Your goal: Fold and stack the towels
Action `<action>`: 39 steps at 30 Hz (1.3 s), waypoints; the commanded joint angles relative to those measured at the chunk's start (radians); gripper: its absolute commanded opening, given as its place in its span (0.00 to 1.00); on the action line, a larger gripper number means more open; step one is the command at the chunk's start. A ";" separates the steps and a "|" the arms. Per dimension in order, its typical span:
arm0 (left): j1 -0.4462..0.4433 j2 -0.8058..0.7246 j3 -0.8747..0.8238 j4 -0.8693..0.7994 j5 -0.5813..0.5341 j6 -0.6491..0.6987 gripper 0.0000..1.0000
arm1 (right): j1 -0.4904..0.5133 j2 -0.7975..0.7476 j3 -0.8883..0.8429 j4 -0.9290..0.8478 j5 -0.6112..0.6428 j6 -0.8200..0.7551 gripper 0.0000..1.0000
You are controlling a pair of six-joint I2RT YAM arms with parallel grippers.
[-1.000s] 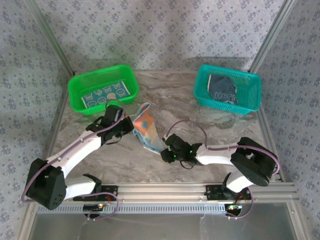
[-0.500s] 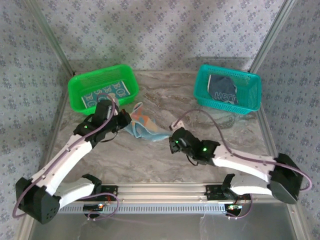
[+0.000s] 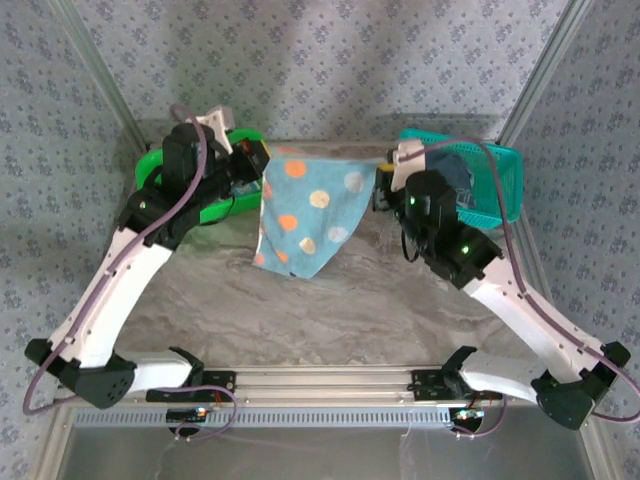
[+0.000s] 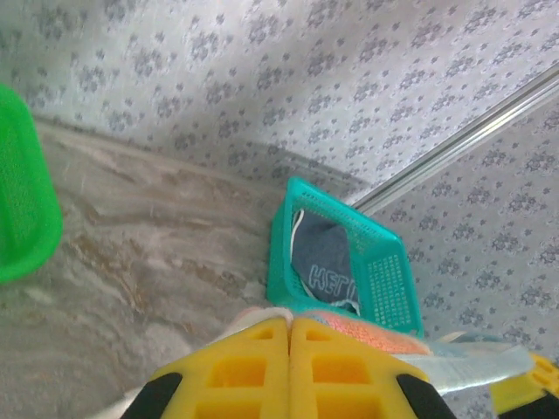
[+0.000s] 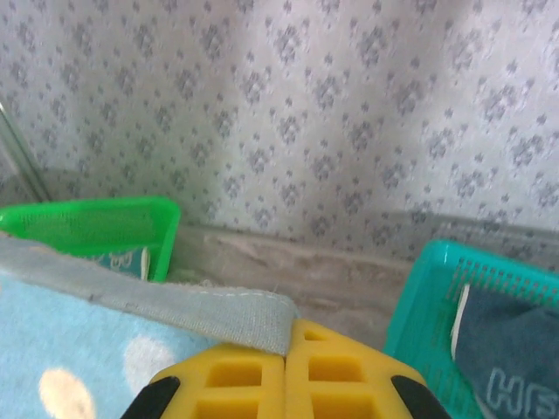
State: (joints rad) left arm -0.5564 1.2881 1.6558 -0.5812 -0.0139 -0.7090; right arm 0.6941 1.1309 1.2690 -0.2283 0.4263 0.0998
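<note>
at the far left corner of the worktop (image 3: 330, 320) sits a green basket (image 3: 148, 175), and near it the left end effector (image 3: 258, 163) has its yellow jaws pinched tight on one top corner of the light blue dotted towel (image 3: 310, 215). the towel hangs spread out above the middle of the worktop, its other top corner clamped in the closed right end effector (image 3: 384, 185). at the far right corner a teal basket (image 3: 500, 190) holds a dark slate-blue towel (image 3: 458, 178) with pale lettering.
</note>
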 commanded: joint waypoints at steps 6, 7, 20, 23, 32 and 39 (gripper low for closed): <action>0.108 0.131 0.244 -0.085 0.083 0.068 0.00 | -0.158 0.133 0.237 -0.018 -0.164 -0.063 0.00; 0.116 0.149 0.273 -0.089 0.090 0.070 0.00 | -0.173 0.152 0.265 -0.017 -0.174 -0.063 0.00; 0.154 0.487 0.980 -0.383 0.177 0.089 0.00 | -0.244 0.322 0.624 -0.050 -0.260 -0.073 0.00; 0.152 0.484 0.973 -0.397 0.188 0.090 0.00 | -0.245 0.317 0.613 -0.051 -0.267 -0.069 0.00; 0.052 0.250 0.648 -0.315 0.129 0.084 0.00 | -0.206 0.122 0.407 -0.021 -0.318 -0.013 0.00; -0.171 -0.104 0.231 -0.160 -0.131 0.044 0.00 | -0.068 -0.103 0.307 -0.155 -0.260 -0.003 0.00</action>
State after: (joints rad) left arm -0.6693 1.3182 1.9652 -0.8501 -0.0002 -0.6476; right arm 0.5819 1.1175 1.5883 -0.3386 0.1314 0.0673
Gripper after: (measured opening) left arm 0.048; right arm 0.062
